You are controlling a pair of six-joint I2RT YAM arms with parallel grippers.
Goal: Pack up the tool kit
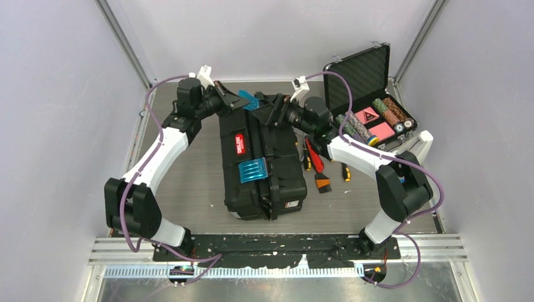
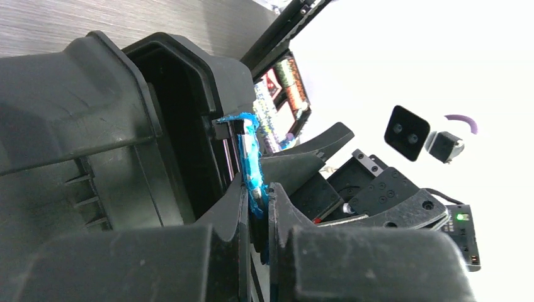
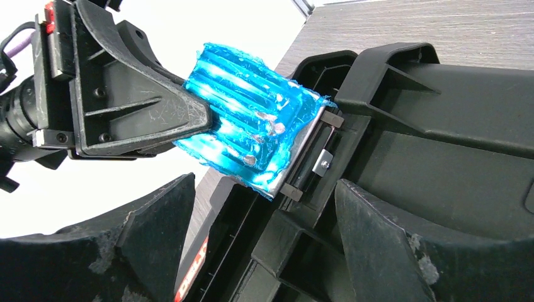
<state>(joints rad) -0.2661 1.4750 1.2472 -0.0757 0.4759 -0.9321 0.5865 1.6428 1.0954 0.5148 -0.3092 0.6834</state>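
The black toolbox [image 1: 264, 163] lies on its side in the middle of the table, its red label facing up. One blue latch [image 1: 253, 170] sits at its near end. The other blue latch [image 1: 250, 99] stands out at the far end, and my left gripper [image 1: 242, 100] is shut on it. The left wrist view shows that latch [image 2: 250, 157] edge-on between the closed left gripper [image 2: 258, 192]. My right gripper [image 3: 264, 207] is open, its jaws wide apart over the box's hinge edge [image 3: 441, 126], just below the pinched latch [image 3: 249, 113]. Small red and yellow hand tools [image 1: 315, 160] lie right of the box.
An open foam-lined black case [image 1: 371, 94] with poker chips stands at the back right, behind my right arm. Another small tool [image 1: 346, 171] lies on the table near the right arm's elbow. Grey walls close in on the left, back and right.
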